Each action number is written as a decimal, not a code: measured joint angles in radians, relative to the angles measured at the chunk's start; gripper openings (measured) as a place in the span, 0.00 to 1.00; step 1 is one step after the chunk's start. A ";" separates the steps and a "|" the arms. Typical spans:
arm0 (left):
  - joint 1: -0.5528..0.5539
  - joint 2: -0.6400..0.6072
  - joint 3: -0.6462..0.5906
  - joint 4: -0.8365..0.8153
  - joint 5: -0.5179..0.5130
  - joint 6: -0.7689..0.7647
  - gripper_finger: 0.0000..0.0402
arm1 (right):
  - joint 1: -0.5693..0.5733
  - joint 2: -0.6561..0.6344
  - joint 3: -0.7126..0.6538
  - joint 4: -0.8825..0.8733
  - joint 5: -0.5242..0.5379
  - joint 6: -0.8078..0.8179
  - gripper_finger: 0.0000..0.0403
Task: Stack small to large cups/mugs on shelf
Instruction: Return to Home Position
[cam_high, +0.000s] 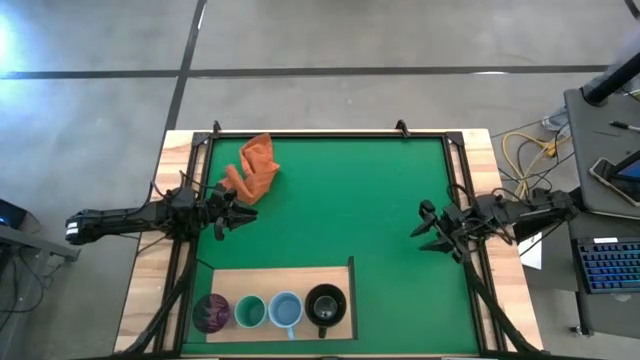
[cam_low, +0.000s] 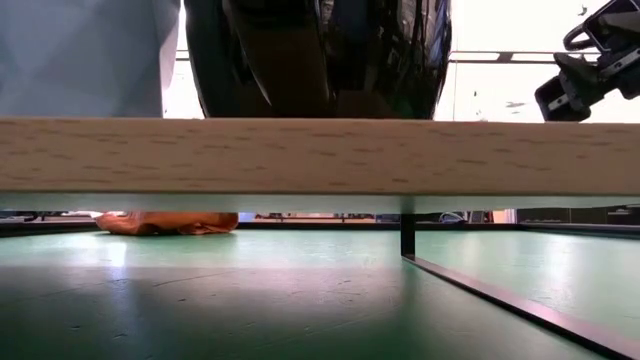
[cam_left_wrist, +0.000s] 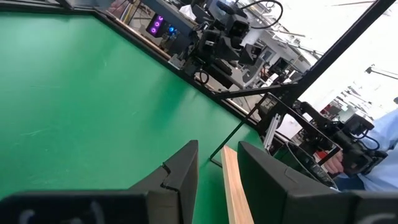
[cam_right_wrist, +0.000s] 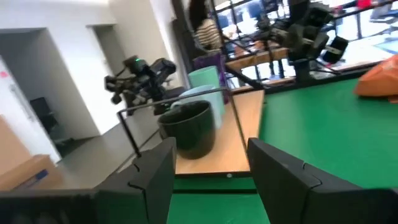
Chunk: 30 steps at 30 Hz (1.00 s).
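Four cups stand in a row on the light wooden shelf board (cam_high: 300, 278) at the table's near left: a dark purple cup (cam_high: 212, 314), a teal cup (cam_high: 249, 313), a light blue mug (cam_high: 286, 312) and a black mug (cam_high: 325, 308). My left gripper (cam_high: 234, 218) is open and empty above the green mat, far of the board and next to the orange cloth. My right gripper (cam_high: 421, 222) is open and empty near the mat's right edge. The right wrist view (cam_right_wrist: 211, 177) looks at the black mug (cam_right_wrist: 188, 127), with the other cups lined up behind it.
An orange cloth (cam_high: 255, 168) lies crumpled on the green mat (cam_high: 360, 200) at the far left. A dark frame borders the mat. In the low view the board's edge (cam_low: 320, 155) fills the foreground, with the black mug (cam_low: 320, 55) on it.
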<state>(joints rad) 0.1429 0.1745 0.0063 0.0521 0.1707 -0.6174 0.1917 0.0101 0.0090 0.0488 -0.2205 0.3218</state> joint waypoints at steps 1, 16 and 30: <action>0.000 0.000 0.000 0.000 0.000 0.000 0.25 | 0.000 0.000 0.000 -0.003 0.011 0.004 0.48; 0.000 0.001 0.000 0.000 0.000 0.000 0.25 | 0.000 0.000 0.000 -0.002 0.012 0.044 0.48; 0.000 0.001 0.000 0.000 0.000 0.000 0.25 | 0.000 0.000 0.000 -0.003 0.012 0.043 0.48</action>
<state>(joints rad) 0.1427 0.1753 0.0063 0.0521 0.1707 -0.6174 0.1917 0.0097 0.0090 0.0460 -0.2085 0.3653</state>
